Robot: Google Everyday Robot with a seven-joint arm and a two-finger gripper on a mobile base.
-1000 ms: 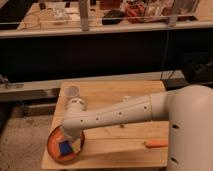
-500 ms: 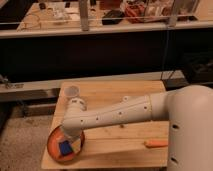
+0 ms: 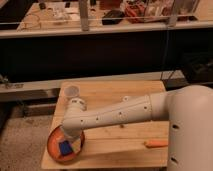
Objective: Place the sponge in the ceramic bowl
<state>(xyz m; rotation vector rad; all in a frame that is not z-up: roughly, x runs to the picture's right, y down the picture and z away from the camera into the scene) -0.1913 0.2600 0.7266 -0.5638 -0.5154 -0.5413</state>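
**Position of task items.** The sponge (image 3: 65, 148) lies inside the ceramic bowl (image 3: 50, 146), flat on its floor, toward the front of the bowl. The bowl stands on the bench (image 3: 131, 90) at its front left corner, close to the edge. The sponge therefore lies where the task wants it.

**Arm and gripper.** The arm (image 3: 116, 115) reaches across the bench from the right and bends down over the bowl. The gripper (image 3: 74, 140) sits at the bowl's rear right, low within or just above the rim and just beside the sponge. The arm's last link hides most of it. I cannot tell whether the jaws are spread or pressed together, nor whether they touch the sponge.

**Change over the last second.** None observed. Arm, bowl and sponge hold the same places across all three pictures. The arm is at a standstill over the bowl rather than carrying or travelling.

**Assessment.** In my judgement the placing itself is satisfied. What stays open is whether the jaws have let go of the sponge. Any withdrawal calls for a straight lift, since the bowl is near the bench edge and a sideways drag could shift it.

**Other items.** A small pale cup (image 3: 71, 91) stands behind the bowl. An orange object (image 3: 156, 144) lies at the front right, well apart from the bowl.
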